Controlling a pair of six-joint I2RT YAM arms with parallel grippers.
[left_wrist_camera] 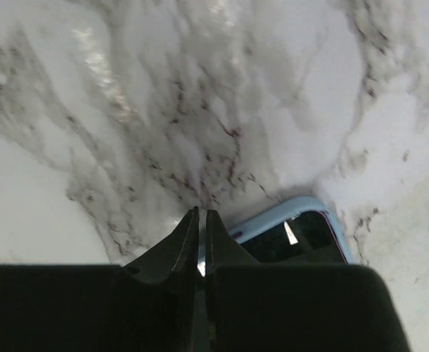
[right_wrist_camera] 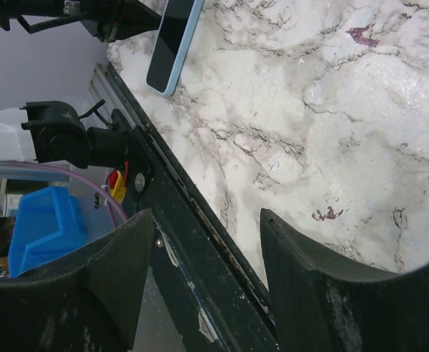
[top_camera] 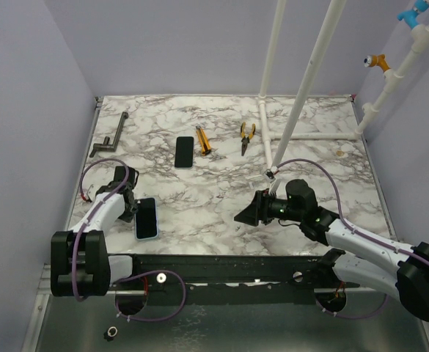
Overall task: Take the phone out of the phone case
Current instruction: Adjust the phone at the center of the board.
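A phone with a dark screen sits in a light blue phone case (top_camera: 147, 218) lying flat near the table's front left. It also shows in the left wrist view (left_wrist_camera: 287, 220) and in the right wrist view (right_wrist_camera: 171, 44). My left gripper (top_camera: 131, 207) is at the case's left long edge. In the left wrist view the gripper (left_wrist_camera: 202, 214) has its jaws nearly together with a thin gap, close to the case's rim. My right gripper (top_camera: 245, 216) hangs open and empty over the table top, well right of the case, and shows open in its wrist view (right_wrist_camera: 207, 213).
A bare black phone (top_camera: 184, 152), a yellow utility knife (top_camera: 203, 139) and yellow pliers (top_camera: 248, 136) lie mid-table. A grey metal handle (top_camera: 109, 138) lies at the back left. White pipes (top_camera: 302, 95) rise at the back right. A black rail (top_camera: 221, 264) runs along the front edge.
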